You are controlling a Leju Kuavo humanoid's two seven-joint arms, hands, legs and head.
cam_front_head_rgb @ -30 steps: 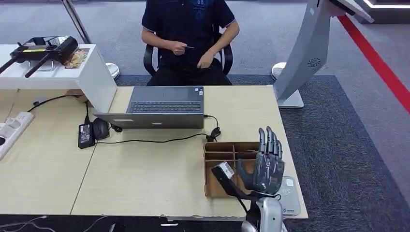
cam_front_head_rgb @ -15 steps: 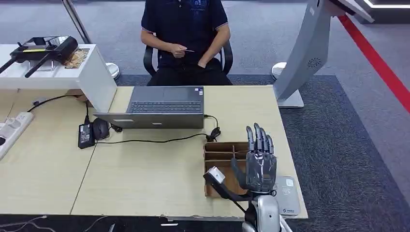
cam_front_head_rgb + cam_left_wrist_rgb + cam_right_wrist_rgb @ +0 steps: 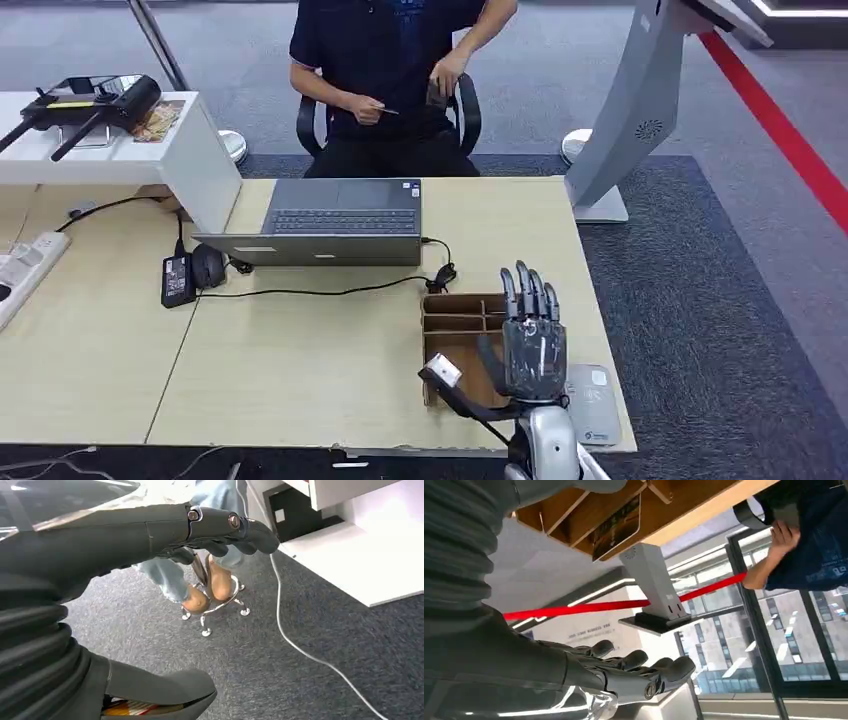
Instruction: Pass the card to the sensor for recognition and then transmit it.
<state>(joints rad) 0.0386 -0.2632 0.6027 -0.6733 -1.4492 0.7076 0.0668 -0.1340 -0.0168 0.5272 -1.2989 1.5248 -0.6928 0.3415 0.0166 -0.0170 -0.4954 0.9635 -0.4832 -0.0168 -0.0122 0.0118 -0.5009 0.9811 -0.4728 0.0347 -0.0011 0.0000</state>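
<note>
The bench (image 3: 300, 380) carries a cardboard divider box (image 3: 465, 320) at five o'clock, its slots likely storing cards; the grey sensor (image 3: 590, 400) lies just beside it, within reach. The right hand (image 3: 530, 345) hovers upright over the box, fingers (image 3: 525, 290) apart and empty; a card (image 3: 616, 527) stands in a slot; the left hand (image 3: 150, 535) hangs idle, fingers loosely extended.

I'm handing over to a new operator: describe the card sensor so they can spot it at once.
Start at the wooden table and go to its near right corner, beside the robot's right hand. The sensor lies flat there, just right of the brown cardboard divider box. It is the only small grey pad with a round logo mark.
</note>
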